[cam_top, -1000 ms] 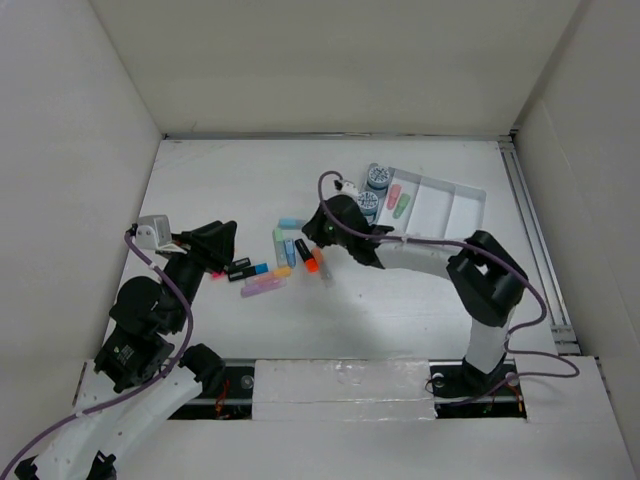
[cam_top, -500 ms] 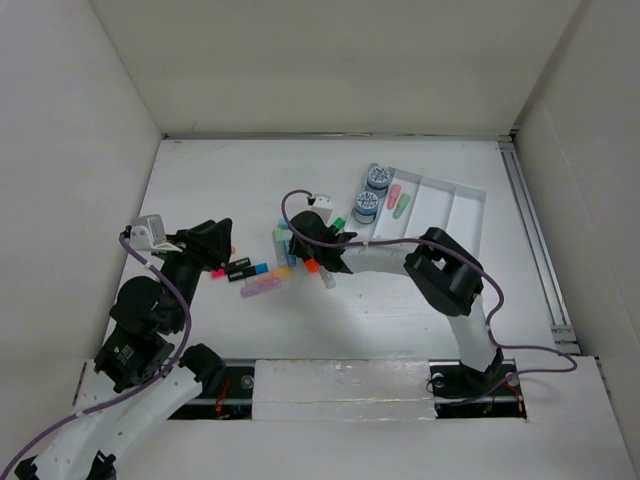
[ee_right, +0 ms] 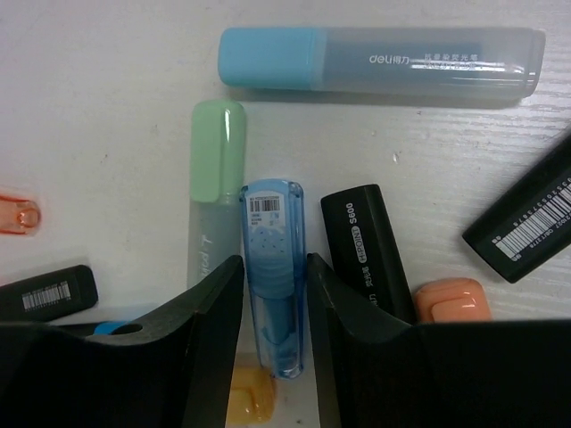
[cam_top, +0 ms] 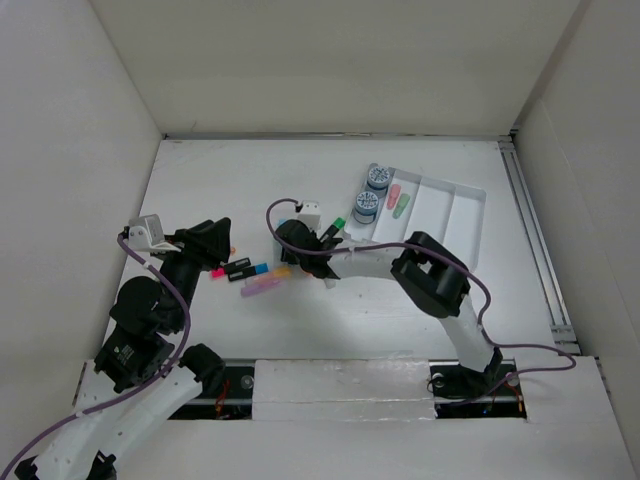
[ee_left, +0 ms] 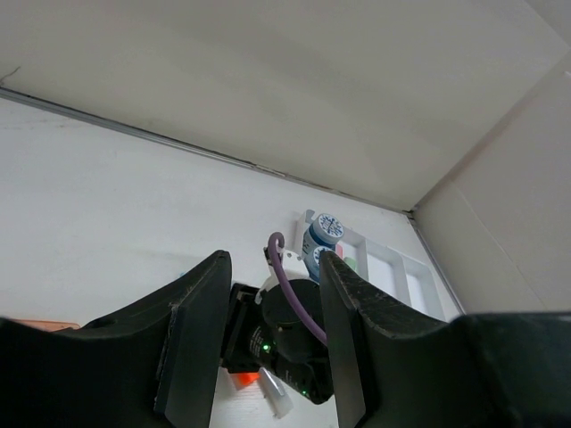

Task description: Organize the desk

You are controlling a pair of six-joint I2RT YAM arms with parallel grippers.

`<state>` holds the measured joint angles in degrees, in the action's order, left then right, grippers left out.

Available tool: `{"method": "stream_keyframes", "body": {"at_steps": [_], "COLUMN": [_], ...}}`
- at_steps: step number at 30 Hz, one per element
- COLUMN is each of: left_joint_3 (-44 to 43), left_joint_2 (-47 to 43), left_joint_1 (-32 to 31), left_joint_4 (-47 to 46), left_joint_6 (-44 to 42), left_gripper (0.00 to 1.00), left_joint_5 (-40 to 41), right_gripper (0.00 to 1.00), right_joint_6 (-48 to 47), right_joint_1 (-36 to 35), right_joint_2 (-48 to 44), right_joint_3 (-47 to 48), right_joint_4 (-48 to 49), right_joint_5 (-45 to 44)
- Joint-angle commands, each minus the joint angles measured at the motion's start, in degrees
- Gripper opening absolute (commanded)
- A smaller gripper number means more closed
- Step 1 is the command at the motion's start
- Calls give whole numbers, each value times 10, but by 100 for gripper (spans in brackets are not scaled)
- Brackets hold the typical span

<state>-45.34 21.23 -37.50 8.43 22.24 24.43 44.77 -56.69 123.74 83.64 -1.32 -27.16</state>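
On the white desk [cam_top: 250, 170], a cluster of highlighters and markers lies mid-left. My right gripper [cam_top: 287, 243] hangs low over it. In the right wrist view the right gripper [ee_right: 272, 260] is open, its fingers on either side of a translucent blue pen [ee_right: 272, 294] that lies flat on the desk. Next to the pen are a green highlighter [ee_right: 214, 192], a black marker [ee_right: 366, 250] and a light-blue highlighter [ee_right: 379, 61]. My left gripper [cam_top: 218, 240] hovers left of the cluster. Seen from its own wrist, the left gripper [ee_left: 270, 294] is open and empty.
A white compartmented tray [cam_top: 470, 200] at the right holds two blue round containers [cam_top: 378, 177] plus a pink [cam_top: 393, 195] and a green piece [cam_top: 402, 207]. A pink highlighter [cam_top: 218, 271], a black marker [cam_top: 238, 267] and a purple one [cam_top: 262, 286] lie near the left gripper. White walls enclose the desk.
My right arm has swung left across the cluster and now straddles the blue pen, its jaws wider than before. The left gripper has opened a little and stayed in place.
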Motion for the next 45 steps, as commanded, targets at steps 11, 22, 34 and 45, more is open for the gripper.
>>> {"method": "stream_keyframes", "body": {"at_steps": [11, 22, 34, 45], "left_joint_3": [3, 3, 3, 3], "left_joint_2": [-1, -3, -6, 5], "left_joint_1": [1, 1, 1, 1], "left_joint_4": [-21, -21, -22, -23], "left_joint_6": [0, -2, -3, -4], "left_gripper": [40, 41, 41, 41], "left_joint_5": [-3, -10, -17, -18], "right_gripper": [26, 15, 15, 13], "right_joint_6": [-13, 7, 57, 108], "right_joint_1": [-21, -8, 166, 378], "right_joint_2": [41, -142, -369, -321], "right_joint_3": [55, -47, -234, -289], "right_joint_4": [-37, 95, 136, 138], "right_joint_5": [-128, -82, -44, 80]}}
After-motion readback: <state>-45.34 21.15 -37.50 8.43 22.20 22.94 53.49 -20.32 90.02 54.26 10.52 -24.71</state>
